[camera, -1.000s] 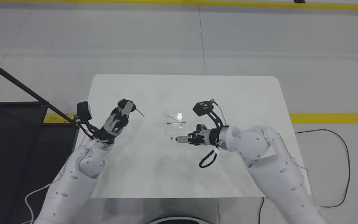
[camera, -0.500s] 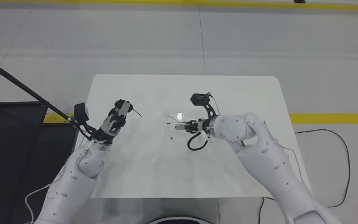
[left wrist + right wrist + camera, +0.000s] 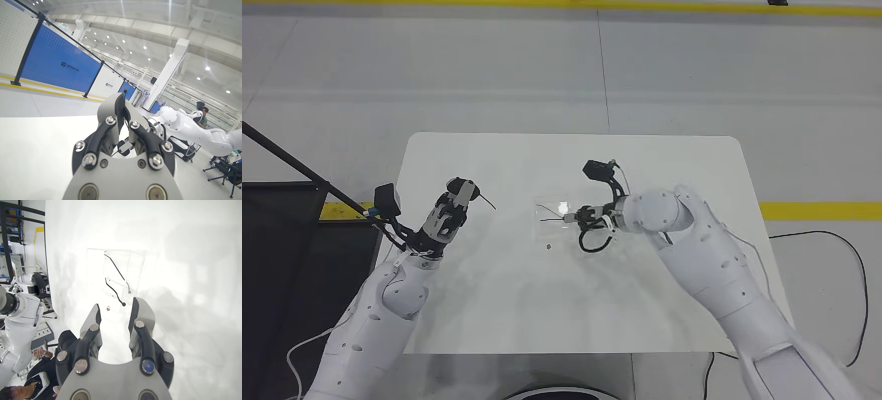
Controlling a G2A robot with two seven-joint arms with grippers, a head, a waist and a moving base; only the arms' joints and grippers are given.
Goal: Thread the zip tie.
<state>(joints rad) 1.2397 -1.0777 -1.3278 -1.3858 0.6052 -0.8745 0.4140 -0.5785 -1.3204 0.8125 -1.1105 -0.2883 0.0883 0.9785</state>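
**Left's got a tie, right's open by the tray**

Your left gripper (image 3: 122, 106) is pinched tight on a thin black zip tie (image 3: 125, 92). It's held up off the left side of the table (image 3: 672, 300), tip poking past the fingers. Your right gripper (image 3: 115, 310) has its jaws about half open and empty, just beside a clear tray (image 3: 133, 262) mid-table where two more black ties (image 3: 114, 291) lie loose.

Layout across the counter (image 3: 682, 300)
Two zip ties (image 3: 113, 291) lie in the tray (image 3: 135, 264) mid-counter; the right pincer (image 3: 115, 306) is just beside its right edge, the left pincer (image 3: 122, 106), gripping another zip tie (image 3: 124, 92), well apart leftward.
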